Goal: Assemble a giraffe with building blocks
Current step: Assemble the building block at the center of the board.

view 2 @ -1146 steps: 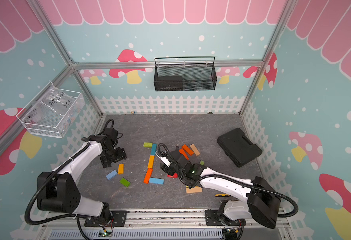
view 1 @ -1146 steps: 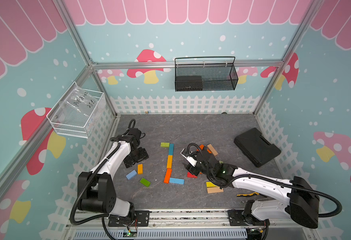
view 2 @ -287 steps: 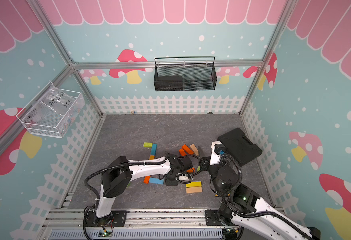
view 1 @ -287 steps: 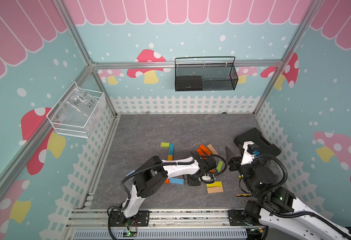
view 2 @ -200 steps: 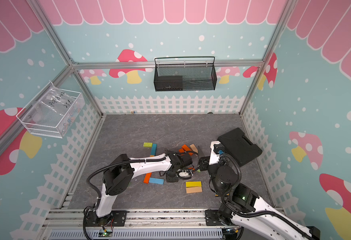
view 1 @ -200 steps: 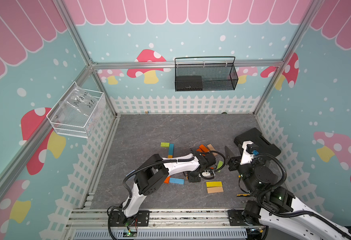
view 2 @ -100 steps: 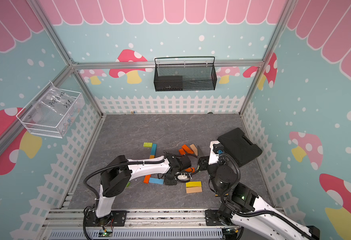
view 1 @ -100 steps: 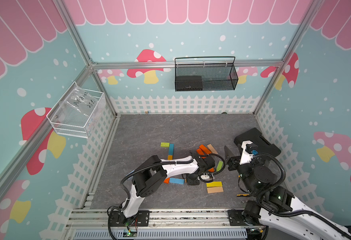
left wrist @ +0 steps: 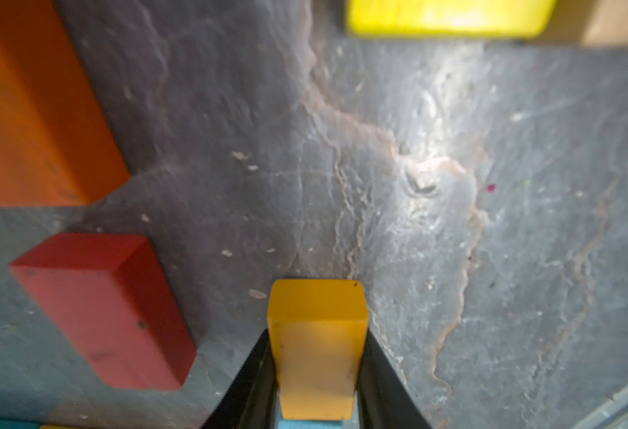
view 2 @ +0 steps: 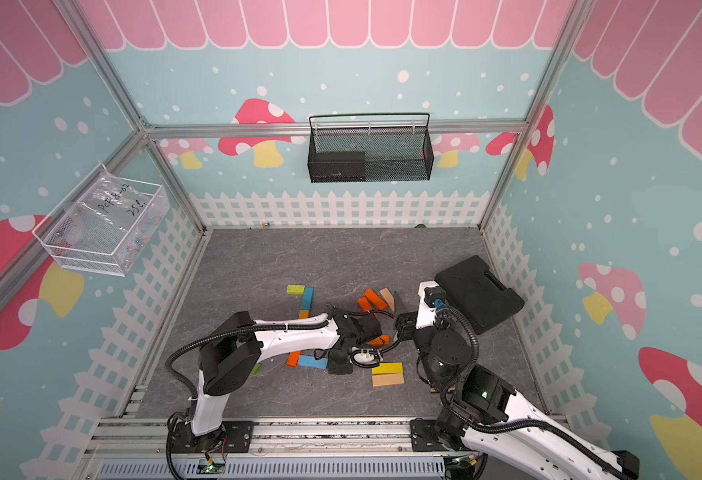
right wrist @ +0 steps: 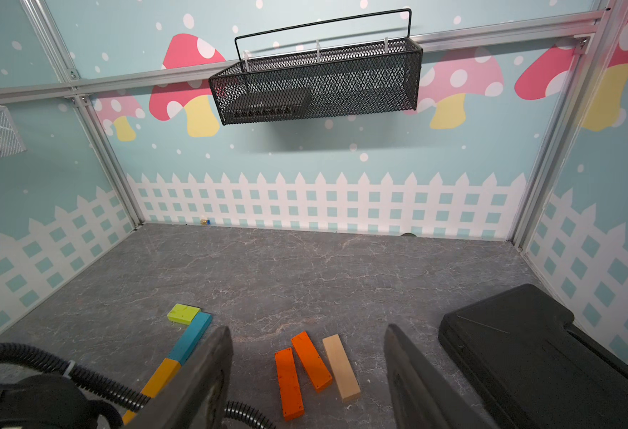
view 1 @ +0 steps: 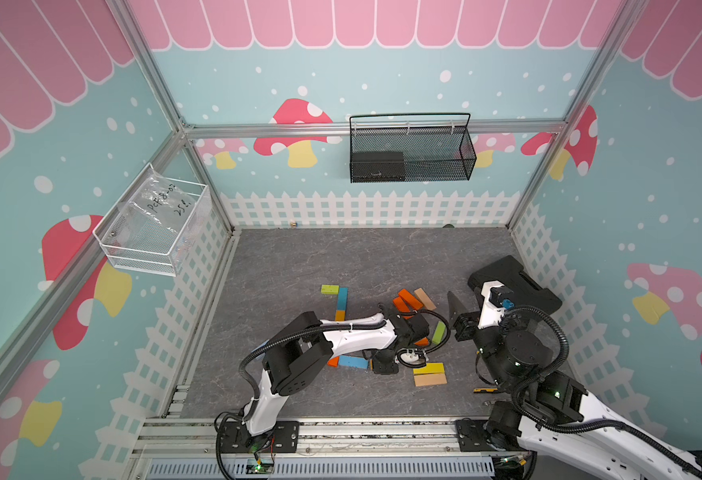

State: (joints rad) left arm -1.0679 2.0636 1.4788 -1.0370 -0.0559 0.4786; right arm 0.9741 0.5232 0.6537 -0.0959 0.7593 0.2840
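Half hidden
The left arm covers most of an orange block; the left claw's yellow block is cut off.

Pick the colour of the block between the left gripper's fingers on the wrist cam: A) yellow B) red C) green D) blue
A: the left wrist view shows a yellow block clamped in the left gripper, while the red block lies apart, ungripped.

desk is veined grey | blocks are painted yellow, orange, blue, red, green, tan | case is coloured black
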